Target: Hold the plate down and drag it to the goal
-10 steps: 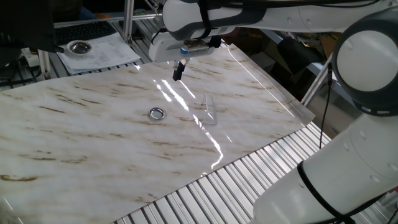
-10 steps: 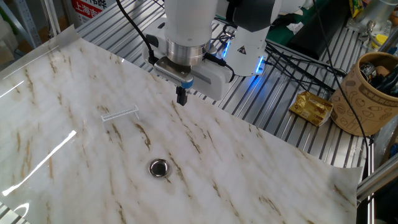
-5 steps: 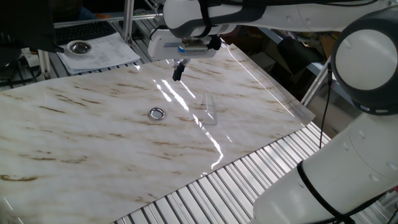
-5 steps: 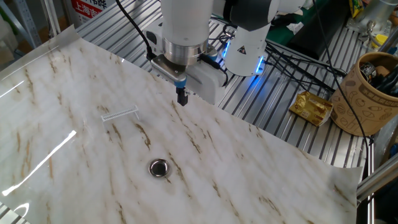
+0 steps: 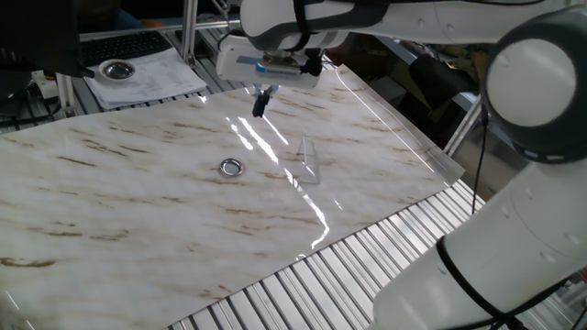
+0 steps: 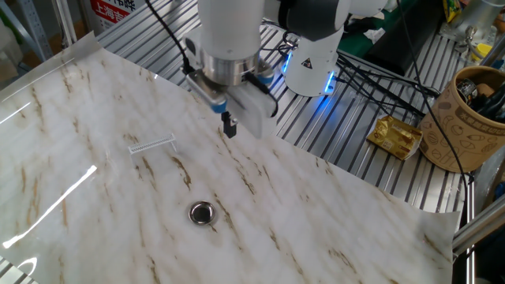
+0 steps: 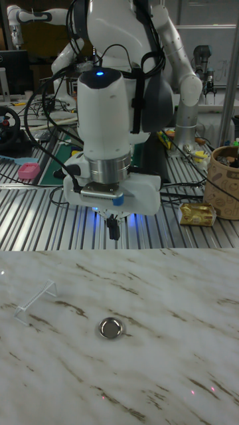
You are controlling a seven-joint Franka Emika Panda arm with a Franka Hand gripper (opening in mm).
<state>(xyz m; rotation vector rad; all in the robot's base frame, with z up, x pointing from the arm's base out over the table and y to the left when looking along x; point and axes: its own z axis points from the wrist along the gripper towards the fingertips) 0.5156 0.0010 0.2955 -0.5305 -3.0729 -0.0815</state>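
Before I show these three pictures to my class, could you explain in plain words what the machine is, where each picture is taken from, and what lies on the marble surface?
The white machine is a robot arm ending in a gripper with two thin dark fingers, pressed together and holding nothing. All three pictures show one moment: two cameras look down at the marble-patterned table from different sides, and the tall picture faces the robot head-on. On the table lie a tiny silver plate and, apart from it, a clear stand with legs, the goal. The gripper hangs above the table's far edge, touching neither. Off the table stand a patterned cup and a gold packet.

A red sign (image 6: pixel 110 9) bears white characters, seemingly illegible here.
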